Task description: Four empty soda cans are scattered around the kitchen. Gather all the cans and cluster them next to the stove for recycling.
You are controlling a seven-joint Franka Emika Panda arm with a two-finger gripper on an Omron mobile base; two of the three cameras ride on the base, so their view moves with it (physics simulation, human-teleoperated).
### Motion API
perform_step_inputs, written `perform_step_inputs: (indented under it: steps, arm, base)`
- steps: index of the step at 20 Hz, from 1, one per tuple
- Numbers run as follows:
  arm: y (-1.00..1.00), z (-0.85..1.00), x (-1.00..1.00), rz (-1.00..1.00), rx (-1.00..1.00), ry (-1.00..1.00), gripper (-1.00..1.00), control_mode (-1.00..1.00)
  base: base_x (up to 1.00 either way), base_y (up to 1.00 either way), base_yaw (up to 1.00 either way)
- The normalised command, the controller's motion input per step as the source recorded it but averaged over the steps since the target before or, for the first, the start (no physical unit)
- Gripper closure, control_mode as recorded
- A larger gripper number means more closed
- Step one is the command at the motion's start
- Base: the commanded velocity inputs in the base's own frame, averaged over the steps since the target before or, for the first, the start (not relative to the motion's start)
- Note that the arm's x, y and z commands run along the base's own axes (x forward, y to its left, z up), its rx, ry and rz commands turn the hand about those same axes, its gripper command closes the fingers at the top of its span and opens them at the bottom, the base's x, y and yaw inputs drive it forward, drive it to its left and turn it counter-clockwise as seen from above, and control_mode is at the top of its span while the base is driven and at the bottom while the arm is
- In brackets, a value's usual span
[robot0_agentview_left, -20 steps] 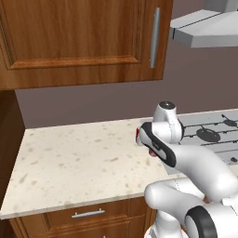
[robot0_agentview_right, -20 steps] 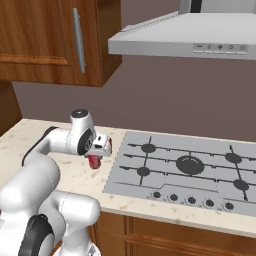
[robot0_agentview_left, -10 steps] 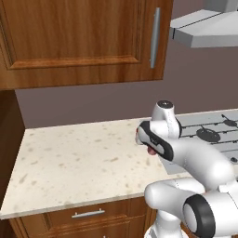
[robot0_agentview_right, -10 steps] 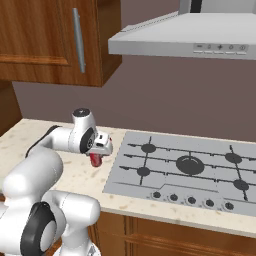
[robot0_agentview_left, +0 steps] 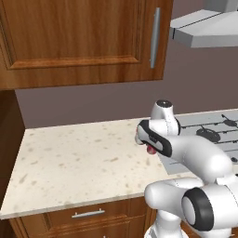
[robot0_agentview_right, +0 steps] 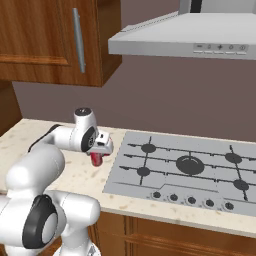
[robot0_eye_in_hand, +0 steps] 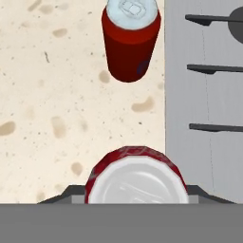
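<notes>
The speckled beige counter (robot0_agentview_left: 74, 158) is carrying the silver-grey stove (robot0_agentview_right: 185, 170) set into it, and a red soda can (robot0_eye_in_hand: 130, 40) is standing upright on the stone just beside the stove's edge (silvery top showing).

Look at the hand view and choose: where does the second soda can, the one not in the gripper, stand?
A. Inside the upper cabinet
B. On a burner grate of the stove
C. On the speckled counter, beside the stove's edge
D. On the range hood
C: the free soda can stands upright on the speckled counter, just beside the edge of the stove, while the gripper holds the other can.
</notes>
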Motion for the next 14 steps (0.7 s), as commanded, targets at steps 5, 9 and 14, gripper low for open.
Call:
perform_step_inputs:
  steps: [5,9,14]
  arm:
    - [0.00,0.00,0.23,0.00,0.00,0.00,1.00,-1.00]
    - [0.00,0.00,0.21,0.00,0.00,0.00,1.00,-1.00]
    - [0.00,0.00,0.11,0.00,0.00,0.00,1.00,-1.00]
  base:
    - [0.00,0.00,0.00]
    - [0.00,0.00,0.00]
    - [0.00,0.00,0.00]
